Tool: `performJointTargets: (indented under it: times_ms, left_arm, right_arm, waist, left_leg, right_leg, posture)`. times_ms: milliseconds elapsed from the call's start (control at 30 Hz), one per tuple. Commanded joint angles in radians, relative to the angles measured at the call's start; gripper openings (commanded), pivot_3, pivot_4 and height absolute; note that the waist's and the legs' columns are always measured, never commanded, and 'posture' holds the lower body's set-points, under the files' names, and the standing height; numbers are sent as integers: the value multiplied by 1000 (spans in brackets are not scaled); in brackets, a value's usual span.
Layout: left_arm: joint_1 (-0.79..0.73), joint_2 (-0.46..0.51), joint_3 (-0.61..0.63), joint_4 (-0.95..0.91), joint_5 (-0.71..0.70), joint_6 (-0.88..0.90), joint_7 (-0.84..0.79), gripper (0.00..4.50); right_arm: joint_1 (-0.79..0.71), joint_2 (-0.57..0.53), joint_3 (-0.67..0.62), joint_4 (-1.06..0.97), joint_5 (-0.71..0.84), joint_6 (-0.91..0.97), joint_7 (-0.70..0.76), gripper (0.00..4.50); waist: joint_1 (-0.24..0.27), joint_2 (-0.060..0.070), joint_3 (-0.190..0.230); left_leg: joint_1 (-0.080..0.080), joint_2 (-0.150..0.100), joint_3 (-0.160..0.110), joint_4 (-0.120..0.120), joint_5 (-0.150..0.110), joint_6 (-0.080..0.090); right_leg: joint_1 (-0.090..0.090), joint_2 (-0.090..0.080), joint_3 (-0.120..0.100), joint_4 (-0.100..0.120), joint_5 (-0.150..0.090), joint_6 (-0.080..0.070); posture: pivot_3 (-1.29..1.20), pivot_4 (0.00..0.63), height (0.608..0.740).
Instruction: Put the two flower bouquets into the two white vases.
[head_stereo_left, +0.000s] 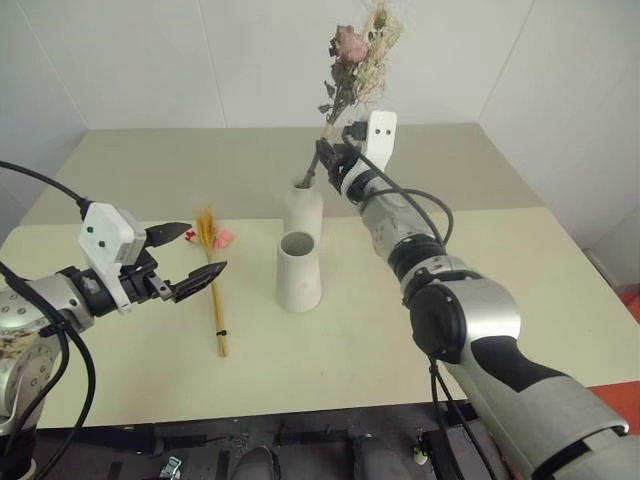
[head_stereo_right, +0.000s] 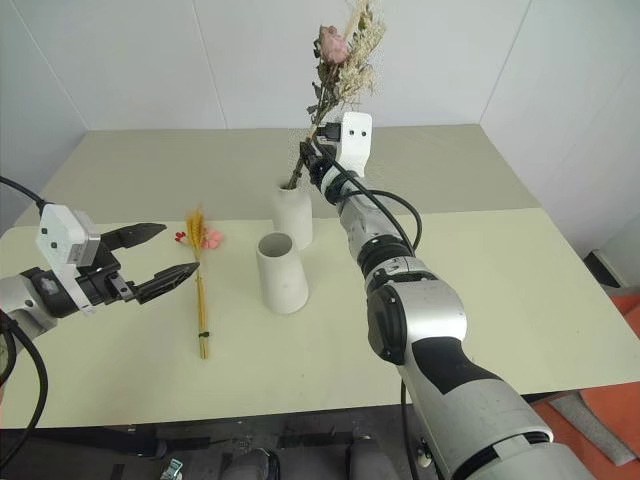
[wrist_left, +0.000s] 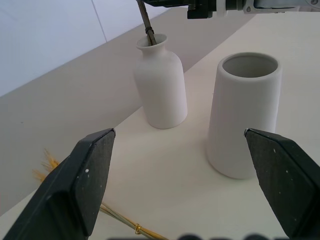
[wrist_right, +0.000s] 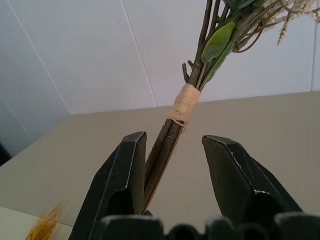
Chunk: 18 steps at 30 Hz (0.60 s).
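The dark-stemmed bouquet (head_stereo_left: 355, 60) with pale pink roses stands tilted in the narrow-necked white vase (head_stereo_left: 303, 210), its stem ends inside the neck. My right gripper (wrist_right: 173, 137) is open around the bound stems (wrist_right: 184, 102) just above the vase; the stems lean against one finger, with a gap to the other. The wide-mouthed cone vase (head_stereo_left: 299, 272) stands empty just in front of the bottle vase. To its left, the slim yellow-stemmed bouquet (head_stereo_left: 215, 300) lies flat on the table. My left gripper (head_stereo_left: 206, 248) hangs open above that bouquet, apart from it.
The pale table (head_stereo_left: 500, 300) has a seam across its middle, and a second tabletop runs back to white walls. The front edge is near me. Black cables loop from both arms.
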Motion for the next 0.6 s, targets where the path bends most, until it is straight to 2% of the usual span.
performJointTargets:
  times_ms: [33, 133, 233, 367, 400, 600]
  left_arm:
    - [-11, 9, 15, -30, -4, -3, 10, 4500]
    - [-17, 9, 7, -25, -1, -4, 9, 4500]
    - [-17, 8, 7, -23, 1, -5, 9, 4500]
    - [-4, 7, 17, -29, 1, -5, 10, 4500]
    - [-2, 7, 19, -31, 1, -5, 11, 4500]
    - [6, 4, 23, -38, 2, -7, 20, 4500]
  right_arm:
    - [-18, 10, -15, -23, 25, 37, 31, 2315]
    - [-27, 15, -31, -18, 37, 64, 22, 2315]
    - [-34, 15, -57, -14, 53, 81, 10, 1799]
    - [-41, 15, -52, -16, 46, 73, 8, 438]
    - [-42, 15, -52, -17, 47, 72, 11, 232]
    - [-35, 18, -32, -28, 32, 34, 39, 115]
  waist:
    - [0, 0, 0]
    - [1, 0, 0]
    - [1, 0, 0]
    - [1, 0, 0]
    - [1, 0, 0]
    - [1, 0, 0]
  left_leg:
    - [0, 0, 0, 0, 0, 0]
    - [0, 0, 0, 0, 0, 0]
    - [0, 0, 0, 0, 0, 0]
    - [0, 0, 0, 0, 0, 0]
    - [0, 0, 0, 0, 0, 0]
    - [0, 0, 0, 0, 0, 0]
  right_leg:
    - [0, 0, 0, 0, 0, 0]
    - [0, 0, 0, 0, 0, 0]
    - [0, 0, 0, 0, 0, 0]
    - [0, 0, 0, 0, 0, 0]
    - [0, 0, 0, 0, 0, 0]
    - [0, 0, 0, 0, 0, 0]
  posture:
    - [0, 150, 740]
    - [0, 150, 740]
    - [0, 150, 740]
    - [0, 150, 740]
    - [0, 150, 740]
    - [0, 150, 740]
